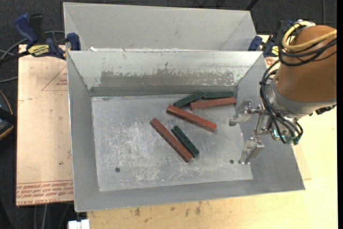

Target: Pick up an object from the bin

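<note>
Orange wrist cover [308, 69] over the bin's [80, 131] right side, gripper [245, 134] empty, fingers spread above bare floor; looks like the approach step, next needs a shift left onto the nearest brown bar [191, 118] mid-bin, then align and descend.

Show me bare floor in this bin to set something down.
Bare: the left half of the bin floor, from the left wall to the long red-brown bar, and the front strip below it. Crowded: the middle-back, where the other red-brown bars and green bars cluster, beside the gripper.
</note>
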`<move>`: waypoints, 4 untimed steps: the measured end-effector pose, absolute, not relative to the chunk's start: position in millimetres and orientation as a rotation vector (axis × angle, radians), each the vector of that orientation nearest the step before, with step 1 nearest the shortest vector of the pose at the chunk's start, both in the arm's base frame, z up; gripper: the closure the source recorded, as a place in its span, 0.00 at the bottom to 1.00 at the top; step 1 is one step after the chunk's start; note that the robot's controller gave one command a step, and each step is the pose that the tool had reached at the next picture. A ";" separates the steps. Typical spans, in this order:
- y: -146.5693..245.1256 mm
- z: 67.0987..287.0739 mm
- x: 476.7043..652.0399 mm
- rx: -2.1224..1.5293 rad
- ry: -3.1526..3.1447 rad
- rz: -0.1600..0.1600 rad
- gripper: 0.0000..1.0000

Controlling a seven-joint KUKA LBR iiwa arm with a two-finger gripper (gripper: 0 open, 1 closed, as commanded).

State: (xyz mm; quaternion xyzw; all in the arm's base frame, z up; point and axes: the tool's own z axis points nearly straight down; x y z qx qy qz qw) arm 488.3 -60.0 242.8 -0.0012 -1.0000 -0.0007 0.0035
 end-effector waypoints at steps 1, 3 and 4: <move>-59.7 246.2 489.8 0.000 -3.142 -0.001 0.00; -45.9 181.4 528.6 -0.075 -3.148 -0.002 0.00; -23.2 134.2 573.6 0.040 -3.148 0.000 0.00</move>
